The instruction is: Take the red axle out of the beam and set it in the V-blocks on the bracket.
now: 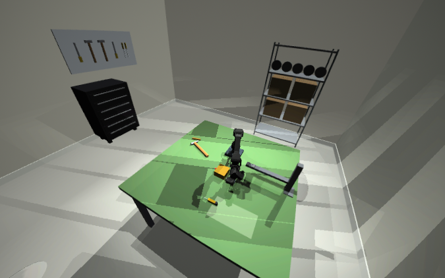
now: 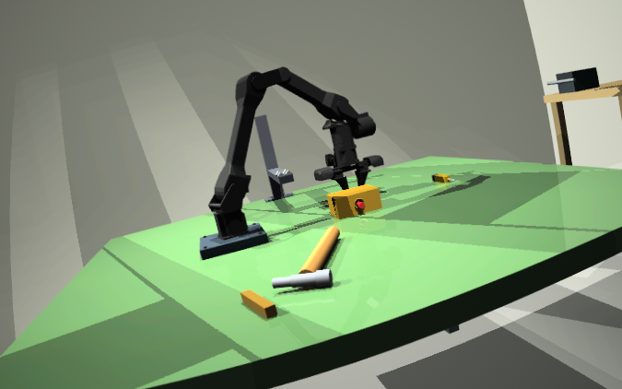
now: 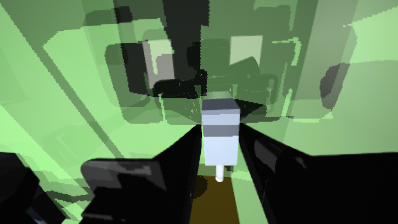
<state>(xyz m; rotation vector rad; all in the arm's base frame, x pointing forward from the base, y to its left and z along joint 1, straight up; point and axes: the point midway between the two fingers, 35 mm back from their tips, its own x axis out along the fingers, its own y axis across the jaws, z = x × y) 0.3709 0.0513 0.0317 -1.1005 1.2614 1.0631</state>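
The jaws [image 1: 231, 186] [image 2: 353, 186] are standing modestly parted around a grey pin-ended block [image 3: 220, 147], apparently gripped. The red axle [image 1: 215, 168] [image 2: 360, 205] is sitting in the beam [image 1: 221, 170] [image 2: 346, 202] [image 3: 215, 207], probably light, stiff, slippery; its protruding end is offering the likeliest hold.

The tabletop [image 1: 258, 248] [image 2: 424, 270] [image 3: 30, 120] is green with a dark edge. In the top view, seen from the 1 orange beam [image 1: 222, 170] [image 2: 355, 203], 1 hammer [image 1: 202, 149] [image 2: 321, 251] lies toward 11 o'clock, 1 small orange bar [image 1: 196, 139] [image 2: 258, 303] near its head. The arm's base plate [image 1: 229, 152] [image 2: 212, 248] sits toward 1 o'clock, the grey bracket [image 1: 294, 178] [image 2: 266, 145] stands toward 4, and 1 yellow screwdriver [image 1: 212, 201] [image 2: 441, 178] lies toward 7.
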